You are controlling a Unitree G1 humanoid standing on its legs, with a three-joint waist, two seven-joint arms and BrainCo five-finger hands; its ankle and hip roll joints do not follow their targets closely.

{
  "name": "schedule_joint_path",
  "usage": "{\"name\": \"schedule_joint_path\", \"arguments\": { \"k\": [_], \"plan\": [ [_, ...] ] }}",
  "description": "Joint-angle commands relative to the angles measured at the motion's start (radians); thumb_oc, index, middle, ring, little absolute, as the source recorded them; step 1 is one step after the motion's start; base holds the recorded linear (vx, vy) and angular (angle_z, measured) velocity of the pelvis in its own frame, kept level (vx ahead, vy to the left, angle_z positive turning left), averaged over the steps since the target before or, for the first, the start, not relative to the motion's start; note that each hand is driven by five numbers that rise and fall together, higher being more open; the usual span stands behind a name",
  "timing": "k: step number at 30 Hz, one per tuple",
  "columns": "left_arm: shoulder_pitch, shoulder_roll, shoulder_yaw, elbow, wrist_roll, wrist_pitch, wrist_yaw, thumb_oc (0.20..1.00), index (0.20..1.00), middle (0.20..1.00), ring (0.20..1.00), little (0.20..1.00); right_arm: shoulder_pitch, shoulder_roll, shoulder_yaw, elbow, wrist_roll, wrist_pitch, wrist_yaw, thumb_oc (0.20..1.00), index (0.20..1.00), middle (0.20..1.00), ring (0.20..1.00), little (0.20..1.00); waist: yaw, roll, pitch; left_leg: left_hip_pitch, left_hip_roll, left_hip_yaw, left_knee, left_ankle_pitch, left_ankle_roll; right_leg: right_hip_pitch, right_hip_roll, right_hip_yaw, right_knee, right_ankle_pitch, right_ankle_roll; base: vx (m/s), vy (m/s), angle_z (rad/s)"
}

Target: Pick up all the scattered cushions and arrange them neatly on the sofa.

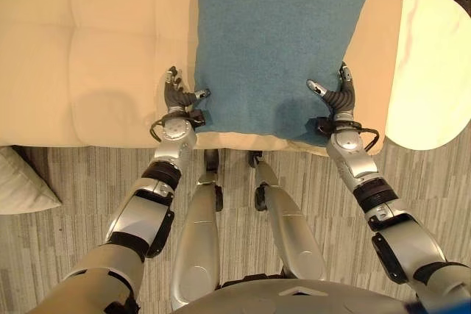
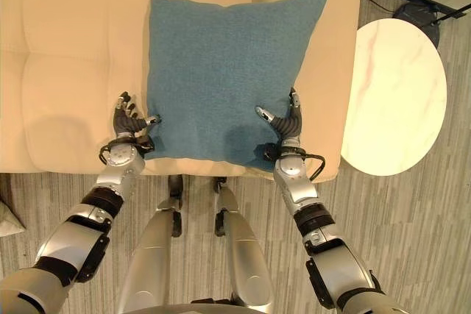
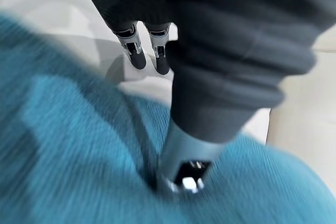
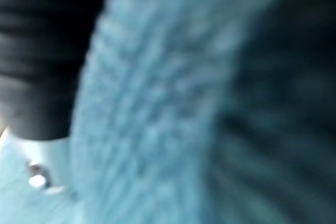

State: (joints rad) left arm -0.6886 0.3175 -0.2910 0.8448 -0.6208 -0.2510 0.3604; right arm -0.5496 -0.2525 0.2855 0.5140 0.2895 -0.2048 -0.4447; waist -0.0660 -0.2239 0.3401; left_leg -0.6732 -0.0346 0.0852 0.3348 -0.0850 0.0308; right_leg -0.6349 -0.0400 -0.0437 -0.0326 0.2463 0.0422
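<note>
A blue square cushion [image 1: 276,49] lies on the cream sofa [image 1: 96,49], partly over its right armrest [image 2: 324,86]. My left hand [image 1: 179,98] rests at the cushion's near left corner. Its thumb [image 3: 184,174] presses on the blue fabric while its fingers [image 3: 137,51] stretch straight over the sofa seat. My right hand [image 1: 340,98] is at the near right corner, thumb laid on the cushion and fingers straight along its right edge. The right wrist view looks at the blue cushion [image 4: 157,103] from very close. A pale cushion [image 1: 22,185] lies on the floor at the left.
A round white marble side table [image 2: 397,93] stands right of the sofa, close to my right arm. A dark round base [image 2: 416,12] sits on the floor behind it. Striped grey carpet [image 1: 81,182] runs in front of the sofa.
</note>
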Motion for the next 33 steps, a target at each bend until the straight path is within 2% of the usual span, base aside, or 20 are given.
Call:
{"name": "schedule_joint_path", "arguments": {
  "k": [1, 10, 15, 22, 23, 24, 28, 31, 32, 33],
  "plan": [
    [-0.027, -0.135, -0.068, -0.077, -0.042, -0.028, -0.081, 0.2, 0.2, 0.2, 0.2, 0.2, -0.005, 0.044, 0.04, -0.069, -0.045, -0.028, 0.036, 0.2, 0.2, 0.2, 0.2, 0.2, -0.007, 0.04, -0.01, 0.045, -0.003, -0.046, -0.075, -0.017, -0.038, 0.072, -0.037, -0.028, 0.018, -0.071, 0.107, 0.0, -0.038, -0.05],
    [0.11, -0.138, 0.005, -0.251, -0.102, -0.057, -0.096, 0.2, 0.2, 0.2, 0.2, 0.2, 0.138, 0.028, -0.016, -0.177, -0.051, -0.041, 0.075, 0.2, 0.2, 0.2, 0.2, 0.2, 0.005, 0.071, -0.055, 0.168, -0.008, -0.036, -0.124, -0.025, -0.037, 0.175, -0.04, -0.029, 0.017, -0.1, 0.1, 0.03, -0.034, -0.02],
    [0.27, -0.156, 0.025, -0.416, -0.103, -0.052, -0.129, 0.2, 0.2, 0.2, 0.2, 0.2, 0.258, 0.022, -0.054, -0.265, -0.069, -0.047, 0.11, 0.2, 0.2, 0.2, 0.2, 0.2, 0.024, 0.097, -0.081, 0.313, -0.01, -0.033, -0.183, -0.023, -0.039, 0.3, -0.047, -0.041, 0.014, -0.142, 0.088, 0.09, -0.056, 0.0],
    [0.457, -0.133, 0.021, -0.582, -0.079, -0.028, -0.185, 0.2, 0.2, 0.2, 0.2, 0.2, 0.398, -0.016, -0.102, -0.374, -0.114, -0.054, 0.153, 0.2, 0.2, 0.2, 0.2, 0.2, 0.033, 0.141, -0.112, 0.452, -0.002, -0.043, -0.245, -0.002, -0.042, 0.408, -0.043, -0.068, 0.042, -0.212, 0.076, 0.06, -0.071, 0.19],
    [0.515, -0.117, 0.019, -0.621, -0.059, -0.019, -0.21, 0.2, 0.2, 0.2, 0.2, 0.2, 0.45, -0.033, -0.127, -0.406, -0.136, -0.058, 0.163, 0.2, 0.2, 0.2, 0.2, 0.2, 0.032, 0.164, -0.131, 0.493, 0.002, -0.054, -0.259, 0.008, -0.052, 0.452, -0.034, -0.078, 0.045, -0.237, 0.069, 0.03, -0.11, 0.22],
    [0.532, -0.114, 0.017, -0.625, -0.054, -0.018, -0.217, 0.2, 0.2, 0.2, 0.2, 0.2, 0.46, -0.036, -0.134, -0.416, -0.143, -0.06, 0.165, 0.2, 0.2, 0.2, 0.2, 0.2, 0.031, 0.169, -0.139, 0.502, 0.004, -0.055, -0.26, 0.01, -0.056, 0.466, -0.032, -0.082, 0.042, -0.243, 0.066, 0.03, -0.144, 0.11],
    [0.581, -0.114, 0.014, -0.652, -0.058, -0.014, -0.234, 0.2, 0.2, 0.2, 0.2, 0.2, 0.512, -0.05, -0.16, -0.45, -0.169, -0.068, 0.163, 0.2, 0.2, 0.2, 0.2, 0.2, 0.026, 0.183, -0.158, 0.512, 0.016, -0.078, -0.22, 0.011, -0.08, 0.529, -0.018, -0.097, 0.022, -0.271, 0.05, 0.01, -0.12, 0.39],
    [0.607, -0.099, 0.008, -0.675, -0.032, 0.001, -0.253, 0.2, 0.2, 0.2, 0.2, 0.2, 0.543, -0.073, -0.173, -0.467, -0.177, -0.072, 0.182, 0.2, 0.2, 0.2, 0.2, 0.2, 0.03, 0.182, -0.155, 0.511, 0.017, -0.093, -0.107, -0.005, -0.097, 0.604, -0.014, -0.105, 0.017, -0.289, 0.032, 0.08, -0.05, 0.39],
    [0.596, -0.089, -0.006, -0.683, -0.011, 0.004, -0.255, 0.2, 0.2, 0.2, 0.2, 0.2, 0.537, -0.08, -0.181, -0.465, -0.17, -0.075, 0.185, 0.2, 0.2, 0.2, 0.2, 0.2, 0.026, 0.185, -0.157, 0.515, 0.056, -0.091, -0.151, 0.019, -0.108, 0.614, -0.019, -0.115, 0.021, -0.296, 0.037, 0.03, 0.164, 0.6],
    [0.59, -0.082, -0.012, -0.692, 0.002, 0.003, -0.255, 0.2, 0.2, 0.2, 0.2, 0.2, 0.533, -0.085, -0.183, -0.467, -0.165, -0.075, 0.185, 0.2, 0.2, 0.2, 0.2, 0.2, 0.024, 0.182, -0.162, 0.509, 0.073, -0.088, -0.173, 0.033, -0.112, 0.612, -0.025, -0.118, 0.022, -0.293, 0.041, 0.0, 0.226, 0.45]
  ]
}}
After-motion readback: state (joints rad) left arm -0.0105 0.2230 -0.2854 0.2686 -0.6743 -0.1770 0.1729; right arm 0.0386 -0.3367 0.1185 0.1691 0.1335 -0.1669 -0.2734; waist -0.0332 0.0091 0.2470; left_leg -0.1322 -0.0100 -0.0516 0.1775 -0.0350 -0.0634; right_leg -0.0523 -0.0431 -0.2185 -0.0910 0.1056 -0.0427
